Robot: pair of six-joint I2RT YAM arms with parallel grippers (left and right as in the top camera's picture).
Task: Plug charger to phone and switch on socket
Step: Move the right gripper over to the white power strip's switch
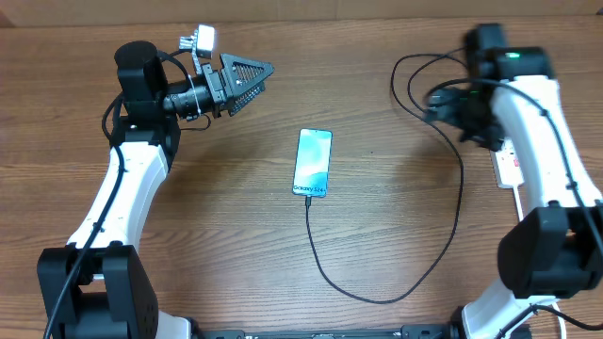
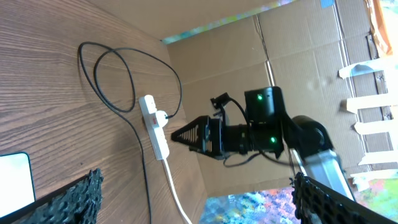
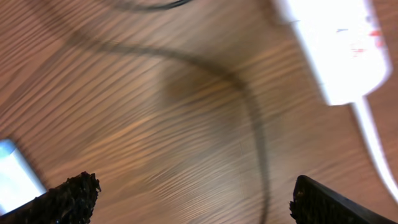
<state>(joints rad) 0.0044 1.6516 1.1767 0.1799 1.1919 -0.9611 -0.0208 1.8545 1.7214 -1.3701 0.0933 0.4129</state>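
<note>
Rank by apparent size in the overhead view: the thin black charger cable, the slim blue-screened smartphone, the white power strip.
1. Thin black charger cable, largest by the span of its loop.
2. Slim blue-screened smartphone.
3. White power strip, ranked only on its visible part: the right arm hides most of it.

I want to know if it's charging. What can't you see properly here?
Socket switch: right arm covers most of it overhead; blurred in right wrist view; too small in left wrist view.
Cable tip at phone: too small overhead to tell if it's fully in.
Phone in right wrist view: blurred, cut off by the left edge.
</note>
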